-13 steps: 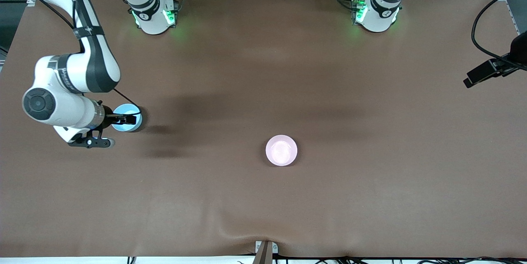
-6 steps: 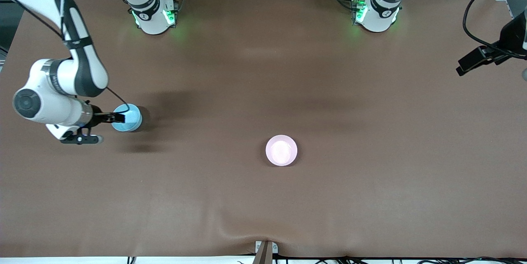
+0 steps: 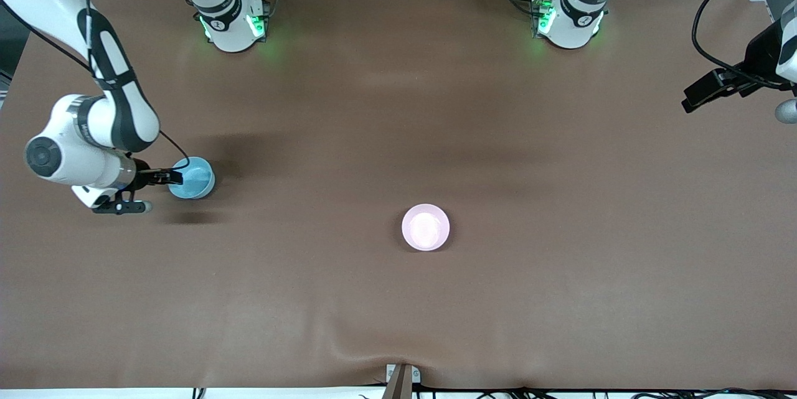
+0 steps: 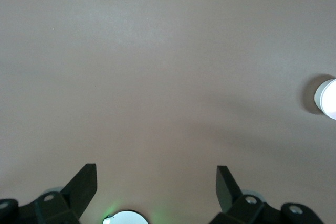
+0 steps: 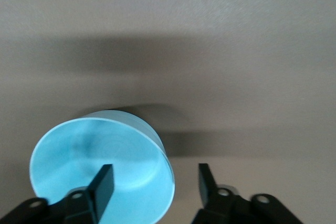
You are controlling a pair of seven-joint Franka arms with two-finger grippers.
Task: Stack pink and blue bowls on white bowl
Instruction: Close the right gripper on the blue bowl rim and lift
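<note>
We find the right hand (image 3: 169, 177) low at the blue bowl (image 3: 194, 178), which sits on the tabletop (image 3: 398, 106) toward the right arm's end. In the right wrist view one finger (image 5: 103, 184) stands inside the bowl and the other outside its wall, so the rim lies between them. The fingers are spread and not yet closed on the wall; we see a gap on the outer side. Whether the inner finger touches the bowl we cannot tell.

The pink bowl (image 3: 426, 226) sits near the middle of the tabletop, nearer the front camera than the blue bowl and well apart from it. It appears to rest in another bowl, but the white bowl itself cannot be made out in the front view. The pale round object (image 4: 328, 98) at the edge of the left wrist view is likely this stack.

The left hand (image 4: 156, 186) waits over the left arm's end of the tabletop, fingers spread wide, holding nothing.

Our judgement: the pink bowl's step looks done, and the step in hand is the grasp of the blue bowl. The next move calls for closing on the rim, lifting clear, and carrying the bowl over the pink one. A thin-wall pinch may let the bowl tilt or slip.
</note>
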